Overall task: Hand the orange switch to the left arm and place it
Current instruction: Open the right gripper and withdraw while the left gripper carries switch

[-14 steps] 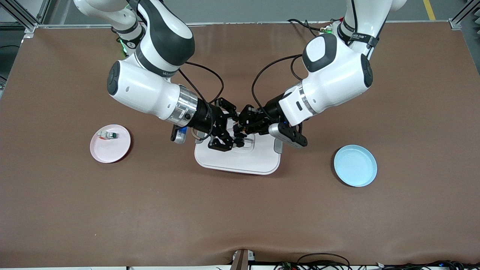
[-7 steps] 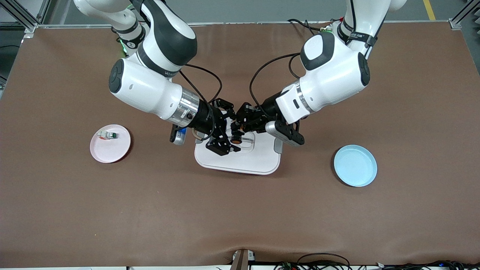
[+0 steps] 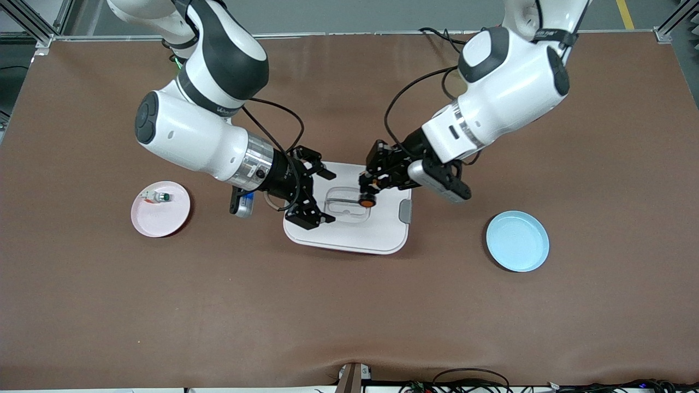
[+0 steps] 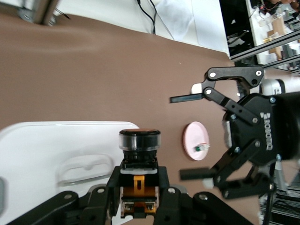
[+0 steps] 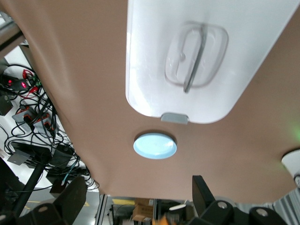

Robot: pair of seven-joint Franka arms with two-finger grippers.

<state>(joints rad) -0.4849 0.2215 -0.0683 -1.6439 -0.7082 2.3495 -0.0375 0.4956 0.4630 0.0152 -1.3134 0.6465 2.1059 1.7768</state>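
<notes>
The orange switch (image 3: 367, 201), black with a round orange cap, is held in my left gripper (image 3: 366, 192) over the white box (image 3: 355, 236), beside its recessed handle. In the left wrist view the switch (image 4: 139, 154) sits between the shut jaws of the left gripper (image 4: 139, 183), cap pointing outward, with the box (image 4: 42, 150) below it. My right gripper (image 3: 322, 196) is open and empty over the box's edge toward the right arm's end. It also shows in the left wrist view (image 4: 193, 137), apart from the switch. The right wrist view shows the box lid (image 5: 154, 56).
A pink plate (image 3: 164, 218) holding a small white switch with a green cap (image 3: 158, 196) lies toward the right arm's end. A light blue plate (image 3: 517, 241), also seen in the right wrist view (image 5: 155, 145), lies toward the left arm's end.
The two grippers were together over the box around the switch. The right gripper has opened and drawn back toward its end; the left gripper has carried the switch away toward its own.
</notes>
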